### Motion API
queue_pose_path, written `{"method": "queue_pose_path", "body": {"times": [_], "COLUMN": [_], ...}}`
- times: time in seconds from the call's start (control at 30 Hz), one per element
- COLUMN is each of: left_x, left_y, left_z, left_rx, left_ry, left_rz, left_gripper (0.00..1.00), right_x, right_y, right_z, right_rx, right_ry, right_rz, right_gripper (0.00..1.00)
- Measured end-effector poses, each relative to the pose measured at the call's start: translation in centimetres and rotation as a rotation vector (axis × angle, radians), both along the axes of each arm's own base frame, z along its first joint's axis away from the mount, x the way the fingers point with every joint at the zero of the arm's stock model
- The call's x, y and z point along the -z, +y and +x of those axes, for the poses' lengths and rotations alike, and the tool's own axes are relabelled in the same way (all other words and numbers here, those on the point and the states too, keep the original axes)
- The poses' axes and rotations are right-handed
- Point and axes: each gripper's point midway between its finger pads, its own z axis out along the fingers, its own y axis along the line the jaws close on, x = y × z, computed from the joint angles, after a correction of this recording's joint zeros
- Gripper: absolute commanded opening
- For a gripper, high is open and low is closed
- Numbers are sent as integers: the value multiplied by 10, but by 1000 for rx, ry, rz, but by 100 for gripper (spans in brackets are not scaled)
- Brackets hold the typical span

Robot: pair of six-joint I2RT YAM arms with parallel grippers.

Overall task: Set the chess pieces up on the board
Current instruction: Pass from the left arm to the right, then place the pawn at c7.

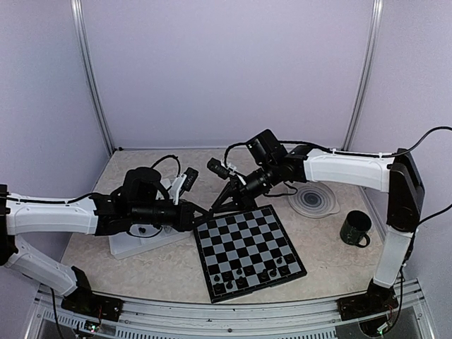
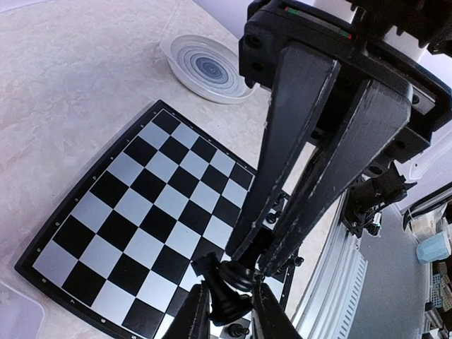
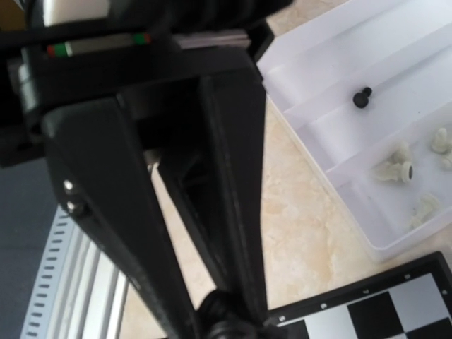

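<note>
A ringed plate (image 1: 313,200), a dark mug (image 1: 355,229) and a white compartment tray (image 1: 131,246) are resting on the beige worktop (image 1: 141,277).

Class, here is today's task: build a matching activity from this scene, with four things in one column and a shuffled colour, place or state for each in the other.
1. mug
2. round plate
3. tray
4. black chess piece

A. white, holding pale pieces
B. pinched by the right gripper
C. dark, right of the board
D. grey rings

Pairs: 1-C, 2-D, 3-A, 4-B
</note>
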Motion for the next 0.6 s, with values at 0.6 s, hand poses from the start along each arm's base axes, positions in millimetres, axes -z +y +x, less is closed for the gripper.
{"method": "queue_pose_path", "body": {"times": [0.6], "left_x": [18], "left_y": [2], "left_z": [-7], "left_rx": [28], "left_ry": [19], "left_rz": [30], "left_gripper": [19], "right_x": [-1], "right_y": [-35], "right_z": [21], "right_rx": [65], "right_ry": [-140], "right_rz": [-67], "right_gripper": [0]}}
